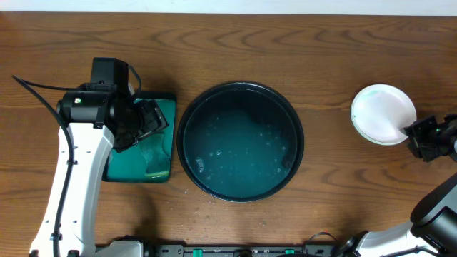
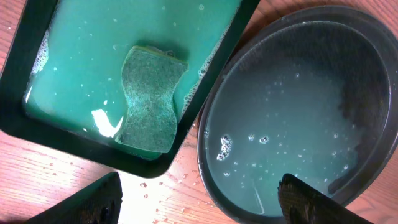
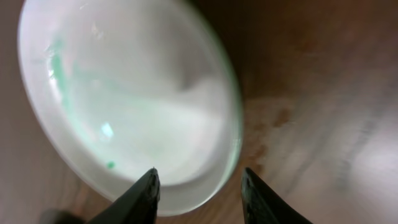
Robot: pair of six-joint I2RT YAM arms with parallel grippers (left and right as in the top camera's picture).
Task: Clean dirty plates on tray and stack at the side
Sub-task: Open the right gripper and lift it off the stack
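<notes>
Seemingly a robotics lab: a white robot arm at a wooden table.

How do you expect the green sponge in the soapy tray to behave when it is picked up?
The sponge sits in foamy water in the green tray, so it is probably soaked, heavy for its size and drippy. Its fibrous, waisted pad looks soft, likely to squash under a grip. The soap may make it slippery.
</notes>
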